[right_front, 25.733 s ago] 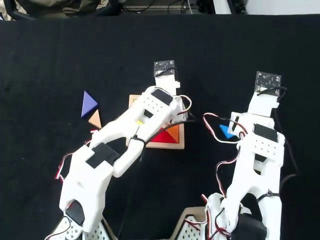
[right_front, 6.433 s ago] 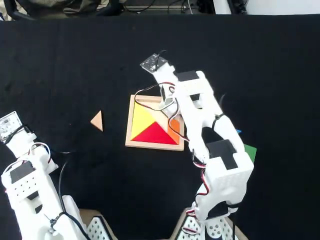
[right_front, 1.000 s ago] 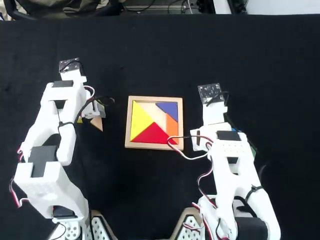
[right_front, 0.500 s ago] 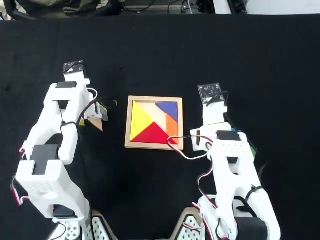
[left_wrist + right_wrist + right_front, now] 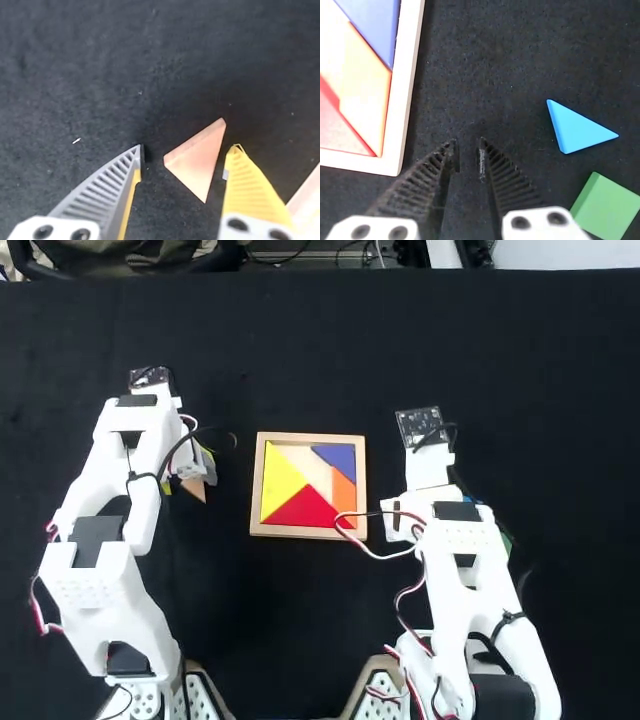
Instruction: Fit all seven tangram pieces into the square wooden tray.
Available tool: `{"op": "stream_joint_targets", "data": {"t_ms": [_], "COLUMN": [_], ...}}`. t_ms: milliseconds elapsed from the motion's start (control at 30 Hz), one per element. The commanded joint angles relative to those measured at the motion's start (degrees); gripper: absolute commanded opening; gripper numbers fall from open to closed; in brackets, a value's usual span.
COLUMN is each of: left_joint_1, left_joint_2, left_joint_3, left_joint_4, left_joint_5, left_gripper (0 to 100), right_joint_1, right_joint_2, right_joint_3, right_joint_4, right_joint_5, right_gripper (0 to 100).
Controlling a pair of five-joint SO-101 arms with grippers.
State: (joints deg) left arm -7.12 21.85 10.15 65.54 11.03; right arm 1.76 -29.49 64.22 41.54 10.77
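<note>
Care counts: your left gripper (image 5: 187, 149) stands open astride the tan triangle (image 5: 196, 159), centre-left of the high view and left of the tray (image 5: 308, 533), so lower fully and close on its flat edges, while the right gripper (image 5: 467, 146) hangs barely parted, empty.

Peach triangle (image 5: 196, 157), blue triangle (image 5: 575, 130), green square (image 5: 605, 205)

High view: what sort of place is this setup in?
Probably a robotics lab bench: a black-covered table, a wired white left arm and right arm at its near edge, a wooden tangram tray, and cables behind.
</note>
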Motion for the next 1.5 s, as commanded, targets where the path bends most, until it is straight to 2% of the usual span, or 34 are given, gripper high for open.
{"op": "stream_joint_targets", "data": {"t_ms": [0, 333, 533, 1267, 1467], "left_joint_1": [3.3, 3.6, 3.6, 3.7, 3.7], "left_joint_2": [-0.1, -0.1, 0.3, -0.1, 0.3], "left_joint_3": [-1.6, -1.5, -2.0, -1.5, -1.9], "left_joint_4": [-0.2, -0.2, -1.0, -1.1, -1.1], "left_joint_5": [0.5, 0.8, 0.8, 0.7, 0.6], "left_gripper": [26, 26, 18, 19, 11], "right_joint_1": [0.4, 0.4, 0.4, 0.4, 0.4], "right_joint_2": [-2.0, -2.0, -2.0, -2.0, -2.0], "right_joint_3": [-0.2, -0.4, -0.3, -0.3, -0.3], "right_joint_4": [-1.0, -1.0, -1.0, -1.0, -1.0], "right_joint_5": [-0.3, -0.3, -0.3, -0.3, -0.3], "right_gripper": [7.4, 7.4, 7.4, 7.4, 7.4]}}
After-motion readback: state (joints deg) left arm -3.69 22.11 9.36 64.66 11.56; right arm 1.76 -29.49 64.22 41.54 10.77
